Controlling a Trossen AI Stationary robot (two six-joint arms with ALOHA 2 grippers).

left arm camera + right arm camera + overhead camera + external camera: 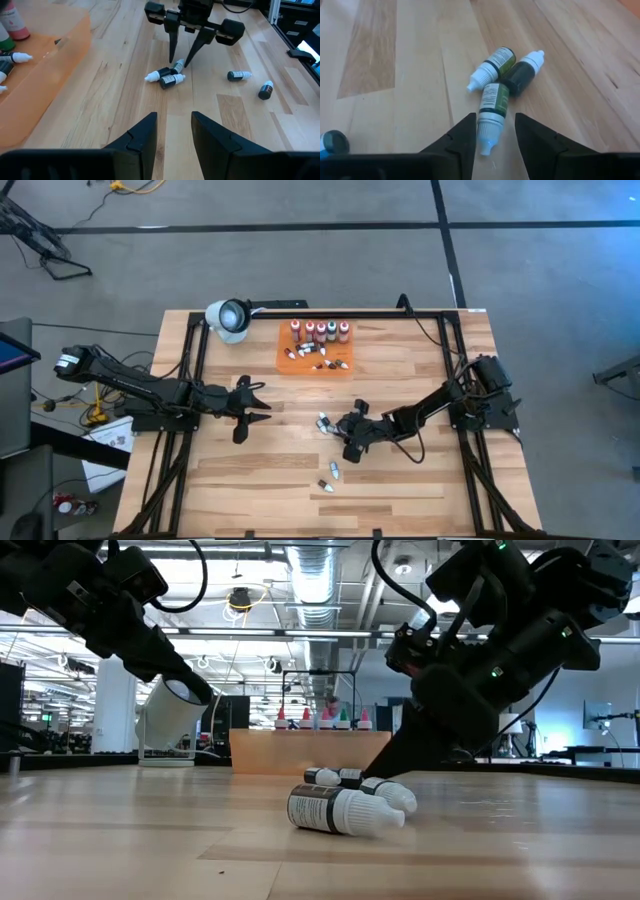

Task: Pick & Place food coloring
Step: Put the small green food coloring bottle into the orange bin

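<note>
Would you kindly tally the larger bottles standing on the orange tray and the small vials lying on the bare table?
Larger bottles upright on the orange tray: 5
Small vials lying on the bare table: 5
Total: 10

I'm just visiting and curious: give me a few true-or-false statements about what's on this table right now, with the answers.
1. Three small vials lie in a cluster on the bare wood. True.
2. The right gripper has lifted a vial off the table. False: its open fingers straddle the cap end of a vial lying on the wood.
3. The orange tray holds upright bottles along its far edge. True.
4. The left gripper grips a vial. False: it is empty, away from the cluster.
</note>
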